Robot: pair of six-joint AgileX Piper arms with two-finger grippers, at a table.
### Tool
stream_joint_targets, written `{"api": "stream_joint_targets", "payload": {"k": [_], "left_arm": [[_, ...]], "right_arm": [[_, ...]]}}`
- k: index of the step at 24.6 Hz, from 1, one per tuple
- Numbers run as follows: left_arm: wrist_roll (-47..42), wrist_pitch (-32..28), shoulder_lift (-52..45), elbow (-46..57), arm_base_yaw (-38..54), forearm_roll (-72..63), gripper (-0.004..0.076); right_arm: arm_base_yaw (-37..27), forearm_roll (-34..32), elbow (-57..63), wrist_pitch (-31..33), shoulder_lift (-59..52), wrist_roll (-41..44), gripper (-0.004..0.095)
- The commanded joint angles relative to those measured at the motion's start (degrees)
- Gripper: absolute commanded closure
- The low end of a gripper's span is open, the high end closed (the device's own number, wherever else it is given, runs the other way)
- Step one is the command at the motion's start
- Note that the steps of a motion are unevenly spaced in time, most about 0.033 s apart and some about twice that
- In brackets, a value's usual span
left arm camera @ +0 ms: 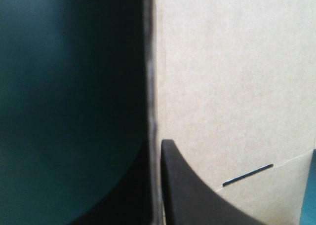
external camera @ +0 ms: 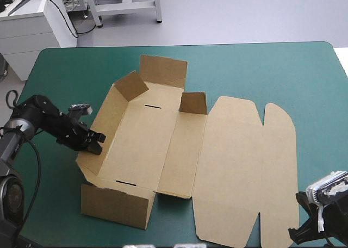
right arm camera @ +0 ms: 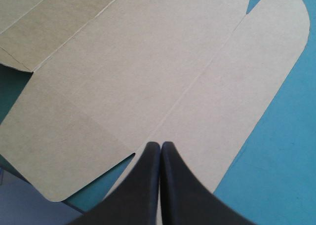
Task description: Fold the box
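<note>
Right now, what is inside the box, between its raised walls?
Only bare floor of the box with two thin slots, and one finger of the left gripper pinching its left wall. The table beneath is hidden.

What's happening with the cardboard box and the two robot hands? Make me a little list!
box: brown, partly folded; left wall raised, end flaps standing, lid flat on the right
left gripper: shut on the box, on its raised left wall
right gripper: shut, by the lid's near right corner
table: teal-green cover, box lies across the middle
</note>
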Motion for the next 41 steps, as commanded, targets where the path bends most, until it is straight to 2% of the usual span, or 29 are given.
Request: {"api": "stream_joint_targets", "payload": {"k": [1,4,10,16,18,23,29,33,34,39,41], "left_arm": [[-7.1,-0.4,-2.9,-9.0,-8.2,6.0,0.0732],[-11.6,-5.2,-2.9,-16.9,-16.5,15.1,0.0732],[-13.3,-10.8,-2.9,-25.0,-28.1,28.5,0.0732],[-15.1,-13.3,-2.9,-25.5,-38.7,46.3,0.0732],[-17.0,-16.8,-2.9,-25.5,-43.1,52.9,0.0732],[-15.1,-22.1,-2.9,-24.9,-49.3,56.8,0.0732],[-11.8,-24.7,-4.2,-18.5,-55.3,64.1,0.0732],[-12.1,-32.5,-7.1,-12.0,-55.7,65.2,0.0732],[-12.3,-36.2,-9.0,-8.7,-55.7,66.6,0.0732],[-12.2,-45.9,-16.4,-0.1,-55.7,68.9,0.0732],[-12.2,-47.5,-18.3,0.8,-55.7,71.1,0.0732]], "right_arm": [[-0.4,-2.4,-3.2,-2.0,0.5,-0.6,0.0927],[-0.4,-3.8,-6.0,-2.0,0.5,-0.6,0.0927],[-0.4,-4.8,-9.8,-1.9,0.5,-0.6,0.0927],[-0.4,-4.8,-10.4,-1.9,0.5,-0.6,0.0927],[-0.4,-4.8,-10.4,-2.0,0.5,-0.6,0.0927],[-0.4,-4.8,-10.4,-2.0,0.5,-0.5,0.0927],[-0.4,-4.8,-10.4,-2.0,0.5,-0.2,0.0927],[-0.4,-4.8,-10.4,-2.0,0.5,0.3,0.0927],[-0.4,-4.8,-10.4,-1.9,0.5,0.3,0.0927],[-0.4,-4.8,-10.4,-2.0,0.5,1.8,0.0927],[-0.4,-5.1,-10.4,-2.0,0.5,2.1,0.0927]]}}
